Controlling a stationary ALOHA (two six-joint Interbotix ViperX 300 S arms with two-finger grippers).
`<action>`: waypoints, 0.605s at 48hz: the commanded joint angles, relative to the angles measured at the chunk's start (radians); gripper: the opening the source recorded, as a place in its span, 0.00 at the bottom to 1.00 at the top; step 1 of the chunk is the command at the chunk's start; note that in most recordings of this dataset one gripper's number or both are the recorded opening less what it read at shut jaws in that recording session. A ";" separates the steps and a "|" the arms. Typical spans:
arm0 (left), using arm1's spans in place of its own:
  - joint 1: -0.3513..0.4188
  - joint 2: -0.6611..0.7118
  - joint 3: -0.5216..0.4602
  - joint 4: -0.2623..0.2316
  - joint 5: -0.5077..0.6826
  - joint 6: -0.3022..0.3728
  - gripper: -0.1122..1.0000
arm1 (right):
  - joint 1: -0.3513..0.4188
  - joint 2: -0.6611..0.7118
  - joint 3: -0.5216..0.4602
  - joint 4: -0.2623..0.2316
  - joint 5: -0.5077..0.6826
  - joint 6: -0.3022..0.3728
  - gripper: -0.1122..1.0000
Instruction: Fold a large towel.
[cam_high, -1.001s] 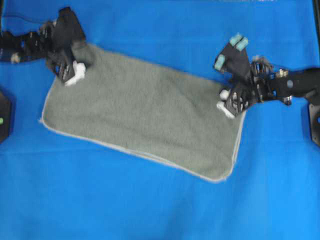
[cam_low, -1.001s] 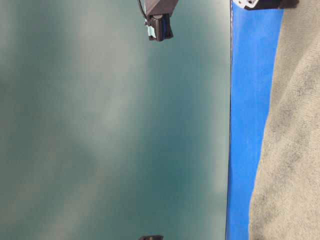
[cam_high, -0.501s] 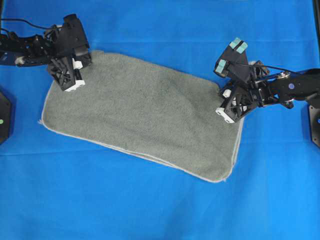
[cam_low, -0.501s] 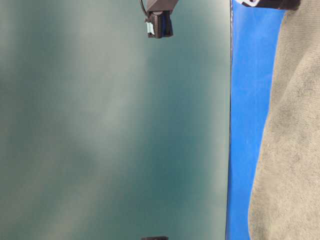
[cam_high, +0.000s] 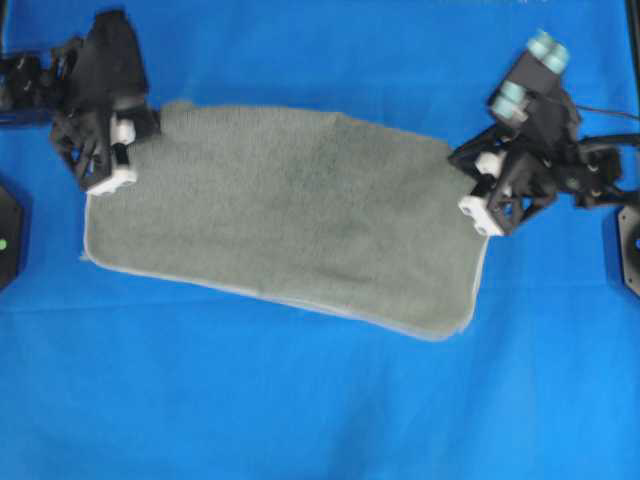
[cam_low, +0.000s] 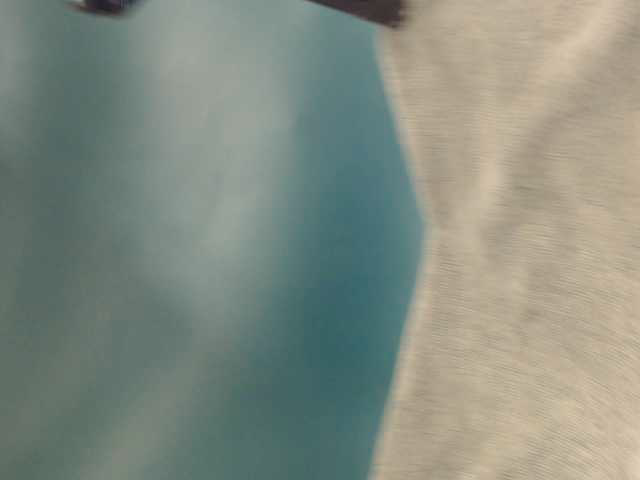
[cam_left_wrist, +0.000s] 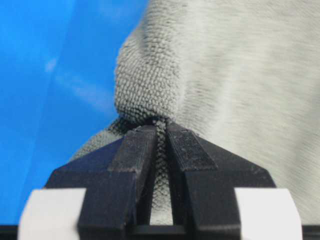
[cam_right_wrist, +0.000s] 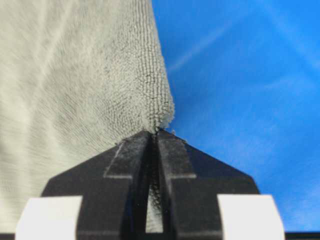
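The large towel, grey-green terry with a light edging, lies spread across the blue cloth in the overhead view. My left gripper is at its far left corner and shut on the towel. In the left wrist view terry is pinched between the black fingertips of that gripper. My right gripper is at the far right corner, also shut on the towel. A thin fold of towel runs between the tips of that gripper. In the blurred table-level view the towel fills the right half.
The blue table covering surrounds the towel on all sides. Black arm bases sit at the left edge and the right edge. A teal wall fills the left of the table-level view.
Both grippers closed on the towel's far corners, then lifted. The far edge has pulled taut and risen, now covering the blue strip in the table-level view.
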 joint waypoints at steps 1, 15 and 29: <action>-0.055 -0.092 -0.055 -0.005 0.038 -0.015 0.14 | 0.038 -0.067 -0.048 -0.006 0.032 -0.005 0.13; -0.173 -0.196 -0.055 -0.006 0.025 -0.152 0.14 | 0.074 -0.141 -0.074 -0.071 0.066 0.006 0.13; -0.486 -0.176 -0.061 -0.008 -0.149 -0.380 0.14 | -0.186 -0.086 -0.164 -0.198 0.087 0.012 0.13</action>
